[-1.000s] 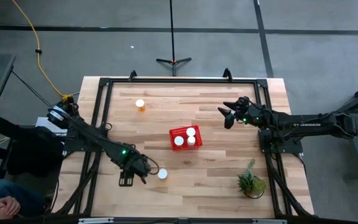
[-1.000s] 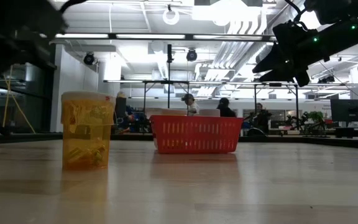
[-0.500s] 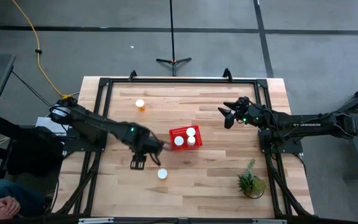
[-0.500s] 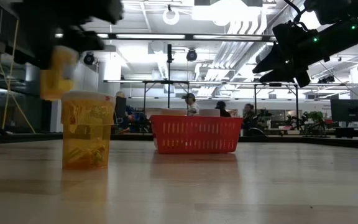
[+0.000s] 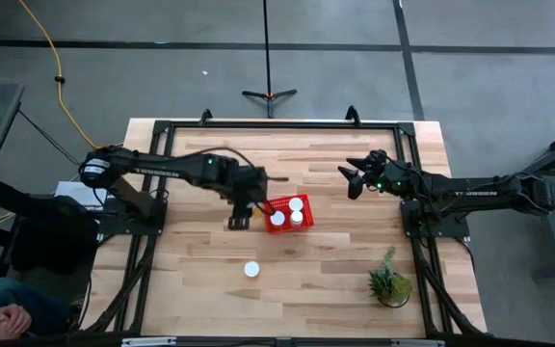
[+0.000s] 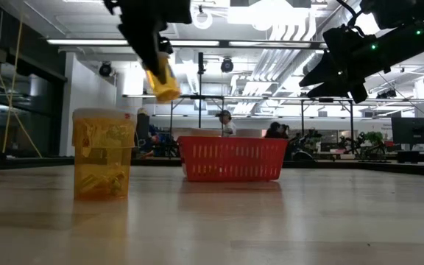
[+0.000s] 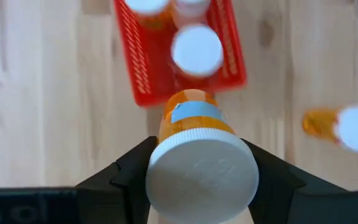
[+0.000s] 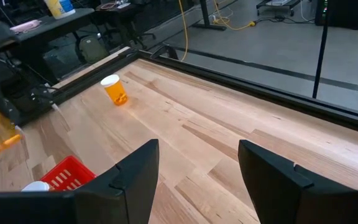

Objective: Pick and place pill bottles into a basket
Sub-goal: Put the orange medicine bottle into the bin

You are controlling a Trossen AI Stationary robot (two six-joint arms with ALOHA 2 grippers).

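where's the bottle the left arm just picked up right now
The pill bottle is clamped in the left gripper, held in the air just left of the red basket in the high view.

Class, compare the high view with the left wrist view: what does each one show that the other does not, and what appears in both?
Only the high view shows the right gripper waiting open above the table's right side and the potted plant.

Only the left wrist view shows the held bottle's white cap end-on, clamped between the left gripper's fingers.

Both show the red basket with bottles already inside, the left gripper beside it, and a lone pill bottle standing near the front edge.
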